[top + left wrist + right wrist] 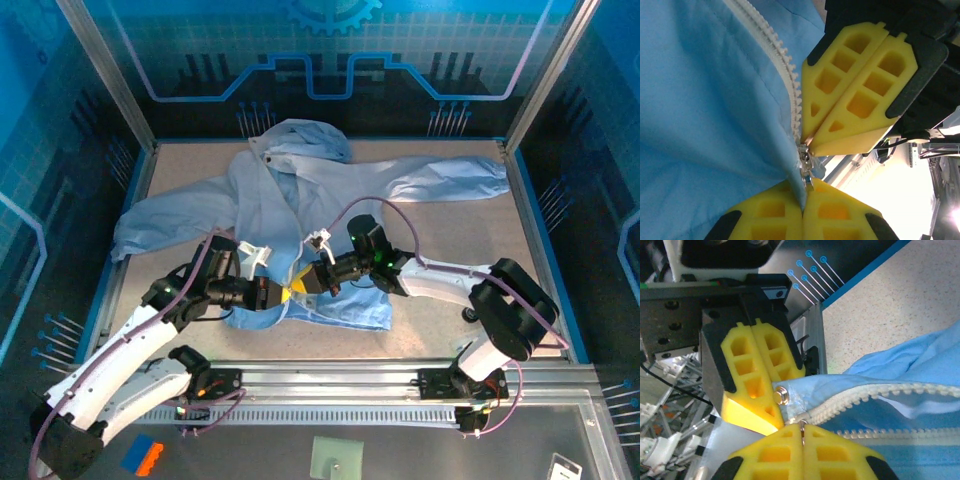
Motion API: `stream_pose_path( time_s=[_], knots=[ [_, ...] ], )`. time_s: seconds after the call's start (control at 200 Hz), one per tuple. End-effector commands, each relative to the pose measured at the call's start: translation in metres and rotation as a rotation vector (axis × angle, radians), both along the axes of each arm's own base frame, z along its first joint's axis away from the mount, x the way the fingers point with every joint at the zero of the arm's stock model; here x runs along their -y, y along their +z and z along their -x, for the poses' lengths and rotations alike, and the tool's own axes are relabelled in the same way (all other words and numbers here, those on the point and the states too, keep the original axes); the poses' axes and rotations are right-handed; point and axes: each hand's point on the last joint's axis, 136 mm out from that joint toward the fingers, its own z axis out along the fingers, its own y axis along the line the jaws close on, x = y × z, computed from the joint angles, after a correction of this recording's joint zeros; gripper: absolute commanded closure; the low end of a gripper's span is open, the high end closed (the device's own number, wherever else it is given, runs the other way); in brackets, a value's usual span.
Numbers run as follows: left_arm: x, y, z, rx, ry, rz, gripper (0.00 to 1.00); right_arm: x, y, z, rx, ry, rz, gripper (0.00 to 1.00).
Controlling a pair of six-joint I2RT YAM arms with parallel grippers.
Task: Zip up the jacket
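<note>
2 white arms [120,352], yellow fingers [855,100]

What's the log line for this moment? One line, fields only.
left end effector: shut on jacket hem | right end effector: shut on zipper pull | zipper teeth: apart

Your jacket [285,200] is thin, matt, crinkly cloth; its zipper [880,392] has white plastic teeth; the surface [460,240] looks speckled, matt.
</note>
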Motion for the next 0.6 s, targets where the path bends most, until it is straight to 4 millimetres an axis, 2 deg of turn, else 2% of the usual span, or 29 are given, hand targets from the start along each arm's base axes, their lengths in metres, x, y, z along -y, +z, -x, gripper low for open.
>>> stream_pose_path(
  time_s=[0.0, 0.11, 0.265, 0.385, 0.48, 0.595],
  knots=[
    [0.006, 0.01, 0.001, 0.03, -0.039, 0.042, 1.0, 0.001, -0.001, 0.001, 0.037, -0.035, 0.029, 1.0],
    [0.002, 0.01, 0.002, 0.019, -0.017, 0.036, 1.0, 0.006, -0.003, -0.002, 0.07, -0.07, 0.063, 1.0],
    [-0.001, 0.015, 0.0, -0.012, 0.044, 0.081, 0.64, 0.008, -0.008, 0.002, 0.115, -0.083, 0.104, 1.0],
    [-0.005, 0.015, -0.004, -0.068, 0.145, 0.122, 0.48, 0.008, -0.015, 0.007, 0.137, -0.085, 0.143, 1.0],
    [-0.012, 0.007, -0.008, -0.15, 0.26, 0.147, 0.41, 0.006, -0.017, 0.01, 0.154, -0.086, 0.155, 1.0],
    [-0.015, -0.003, -0.008, -0.234, 0.352, 0.207, 0.41, 0.003, -0.017, 0.013, 0.174, -0.083, 0.157, 1.0]
  ],
)
